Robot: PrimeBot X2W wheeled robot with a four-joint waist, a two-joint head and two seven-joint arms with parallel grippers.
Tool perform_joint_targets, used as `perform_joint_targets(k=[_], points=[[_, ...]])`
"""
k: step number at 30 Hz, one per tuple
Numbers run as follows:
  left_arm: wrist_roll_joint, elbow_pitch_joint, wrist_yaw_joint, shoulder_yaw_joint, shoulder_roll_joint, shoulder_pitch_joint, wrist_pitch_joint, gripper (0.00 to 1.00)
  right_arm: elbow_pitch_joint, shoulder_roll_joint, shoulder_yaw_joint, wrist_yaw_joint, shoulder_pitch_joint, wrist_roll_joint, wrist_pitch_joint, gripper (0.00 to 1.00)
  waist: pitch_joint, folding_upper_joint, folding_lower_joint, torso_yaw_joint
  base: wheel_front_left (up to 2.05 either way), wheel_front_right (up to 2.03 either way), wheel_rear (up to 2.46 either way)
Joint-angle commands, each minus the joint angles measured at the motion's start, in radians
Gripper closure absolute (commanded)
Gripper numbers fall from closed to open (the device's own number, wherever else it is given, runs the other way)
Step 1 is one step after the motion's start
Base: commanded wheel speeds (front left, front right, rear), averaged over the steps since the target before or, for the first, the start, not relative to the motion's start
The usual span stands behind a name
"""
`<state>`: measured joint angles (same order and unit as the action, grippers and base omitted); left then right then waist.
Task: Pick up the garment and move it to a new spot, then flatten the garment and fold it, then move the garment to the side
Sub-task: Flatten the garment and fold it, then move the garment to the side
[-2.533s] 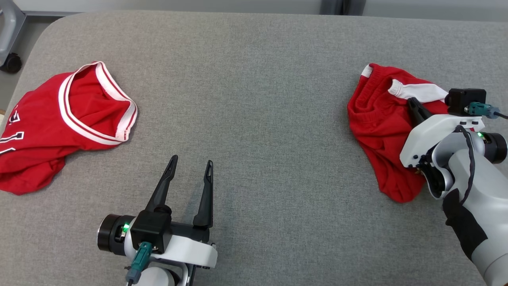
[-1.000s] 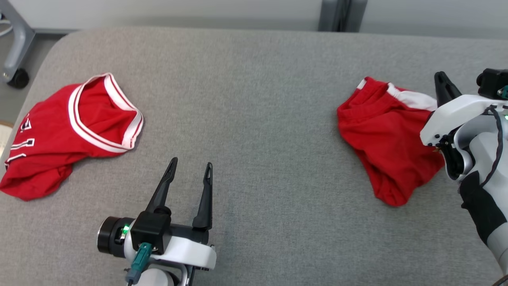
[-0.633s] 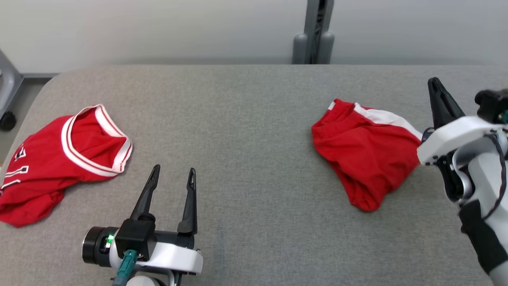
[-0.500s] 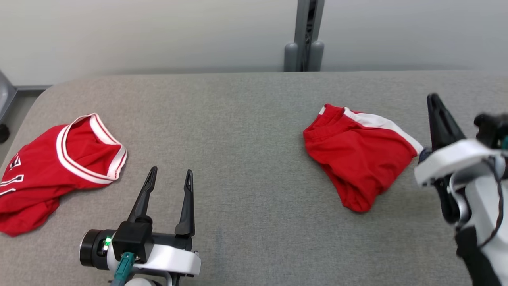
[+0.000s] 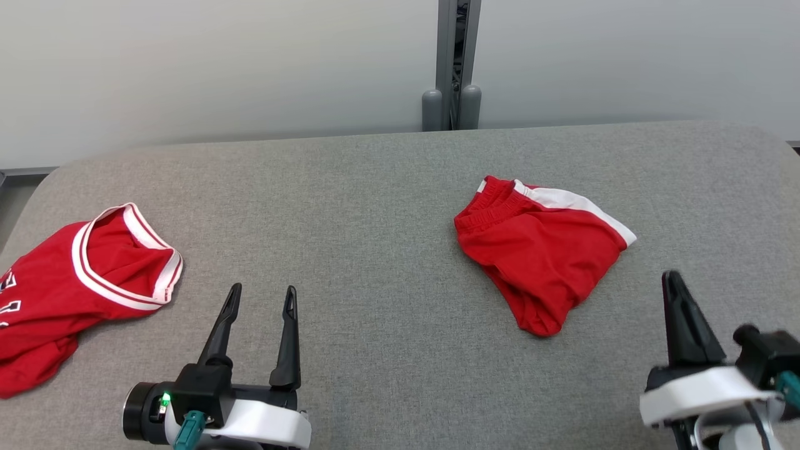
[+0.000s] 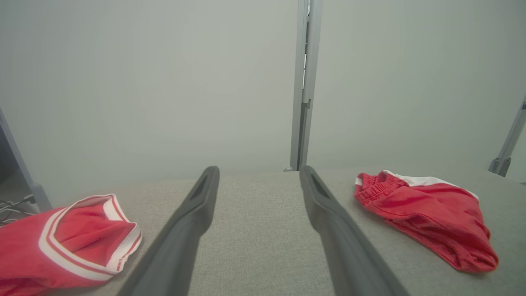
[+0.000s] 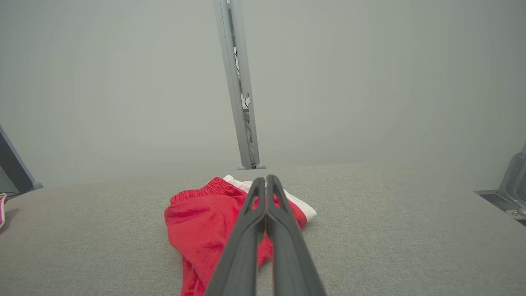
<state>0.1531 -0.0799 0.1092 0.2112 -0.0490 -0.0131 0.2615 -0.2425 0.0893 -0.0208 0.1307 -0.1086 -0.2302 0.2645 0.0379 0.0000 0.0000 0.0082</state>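
Folded red shorts point(image 5: 540, 250) with a white side stripe lie on the grey padded table point(image 5: 375, 187), right of centre; they also show in the left wrist view point(image 6: 427, 213) and the right wrist view point(image 7: 205, 230). My right gripper point(image 5: 670, 278) is shut and empty at the lower right, a short way nearer than the shorts and clear of them; in its own view the closed fingers point(image 7: 265, 180) point at the shorts. At the lower left, my left gripper point(image 5: 262, 289) stands open and empty, its fingers point(image 6: 193, 213) spread over bare table.
A crumpled red jersey point(image 5: 75, 281) with white trim lies at the table's left edge, also seen in the left wrist view point(image 6: 61, 242). A grey post point(image 5: 451, 62) stands against the pale wall behind the table. Bare table lies between the two garments.
My right gripper has left the shorts and drawn back toward the near right edge. The head camera has tilted up, bringing the wall and post into view. The left gripper stays open.
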Motion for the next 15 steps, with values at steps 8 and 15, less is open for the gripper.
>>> perform_joint_targets(k=[8, 15], points=[[0.010, -0.007, -0.007, -0.009, -0.003, 0.016, 0.004, 0.00, -0.001, -0.019, 0.013, 0.000, 0.077, 0.039, 0.001, 0.00, -0.011, 0.0000, 0.0000, -0.003, 0.00, 0.00, 0.00], [0.002, -0.013, -0.009, -0.003, -0.003, 0.017, 0.004, 0.00, -0.004, -0.025, 0.015, 0.000, 0.080, 0.040, 0.001, 0.00, -0.011, 0.0000, 0.0000, 0.000, 0.00, 0.00, 0.00]])
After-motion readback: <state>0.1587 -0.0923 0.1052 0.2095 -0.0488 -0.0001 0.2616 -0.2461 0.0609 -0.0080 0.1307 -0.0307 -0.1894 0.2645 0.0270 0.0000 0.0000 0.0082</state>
